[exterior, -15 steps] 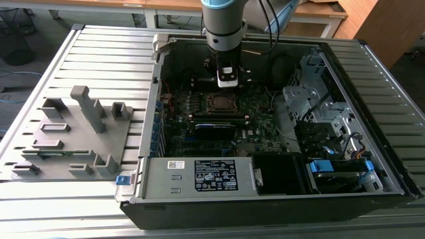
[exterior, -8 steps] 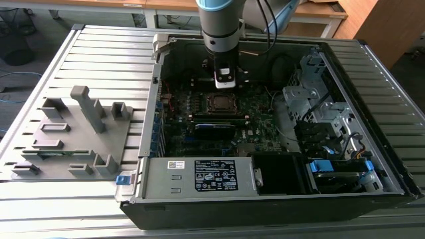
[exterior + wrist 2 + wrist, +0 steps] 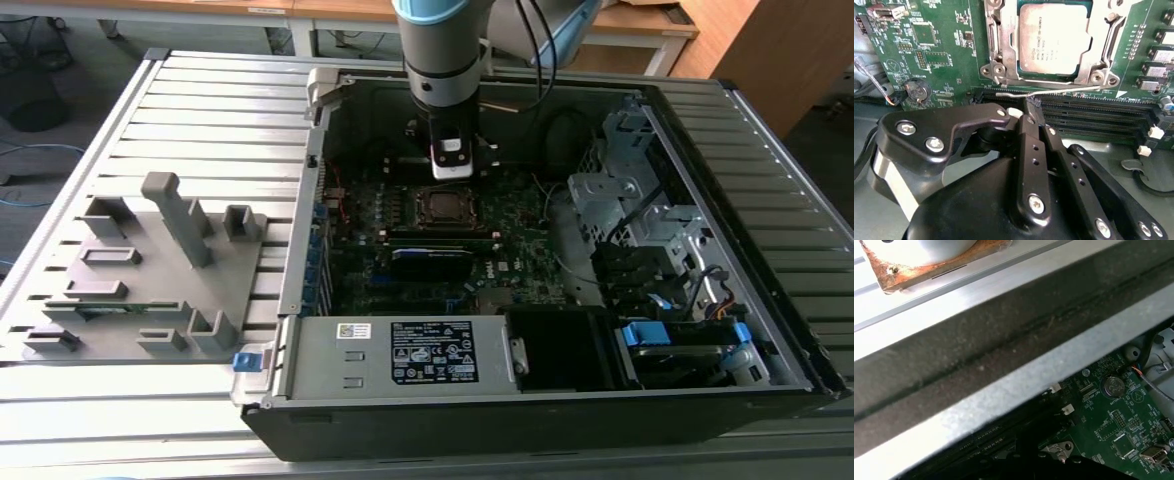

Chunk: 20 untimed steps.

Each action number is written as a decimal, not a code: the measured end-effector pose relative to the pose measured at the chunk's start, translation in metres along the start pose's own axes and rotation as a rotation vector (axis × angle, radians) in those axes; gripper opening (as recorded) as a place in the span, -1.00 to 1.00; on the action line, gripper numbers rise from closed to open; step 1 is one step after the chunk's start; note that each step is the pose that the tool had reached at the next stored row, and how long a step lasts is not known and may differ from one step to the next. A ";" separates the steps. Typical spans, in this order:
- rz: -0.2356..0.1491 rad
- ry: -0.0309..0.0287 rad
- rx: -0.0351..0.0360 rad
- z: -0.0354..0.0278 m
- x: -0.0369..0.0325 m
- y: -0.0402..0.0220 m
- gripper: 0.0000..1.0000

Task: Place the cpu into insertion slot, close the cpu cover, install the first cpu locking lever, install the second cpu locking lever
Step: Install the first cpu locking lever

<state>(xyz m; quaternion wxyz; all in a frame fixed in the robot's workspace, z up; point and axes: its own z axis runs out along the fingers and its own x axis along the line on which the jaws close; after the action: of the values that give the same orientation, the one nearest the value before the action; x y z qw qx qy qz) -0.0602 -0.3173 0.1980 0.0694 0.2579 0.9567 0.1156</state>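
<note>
The cpu [image 3: 1054, 40] lies flat in the insertion slot [image 3: 445, 205] on the green motherboard. Over it the silvery cpu cover [image 3: 1098, 59] is folded down, and the chip's top shows through its window. A thin wire locking lever [image 3: 1054, 91] runs along the socket's edge on the gripper's side, standing slightly off the frame. My gripper [image 3: 1032, 106] has its black fingers [image 3: 1026, 150] pressed together with nothing between them, their tip right at that lever. In the exterior view the gripper [image 3: 451, 168] hangs inside the open computer case, just behind the socket.
Long black memory slots [image 3: 1094, 112] lie between gripper and socket. A coin battery [image 3: 917, 90] sits nearby on the board. The case walls [image 3: 320, 180], drive cage [image 3: 627, 200] and power supply [image 3: 400, 355] hem in the board. A grey fixture [image 3: 147, 270] stands at the exterior view's left.
</note>
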 end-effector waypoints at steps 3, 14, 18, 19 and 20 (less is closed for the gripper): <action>0.000 0.0000 0.0000 0.0000 0.0000 0.0000 -0.80; 0.000 0.0001 -0.0002 -0.0095 -0.0006 0.0028 -0.80; 0.000 0.0000 0.0001 -0.0089 0.0016 0.0041 -0.80; 0.000 0.0001 -0.0001 -0.0089 0.0023 0.0040 -0.80; 0.000 0.0001 -0.0001 -0.0090 0.0024 0.0039 -0.80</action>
<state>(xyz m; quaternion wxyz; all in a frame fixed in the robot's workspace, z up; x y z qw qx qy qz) -0.0621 -0.3145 0.2074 0.0694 0.2579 0.9567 0.1156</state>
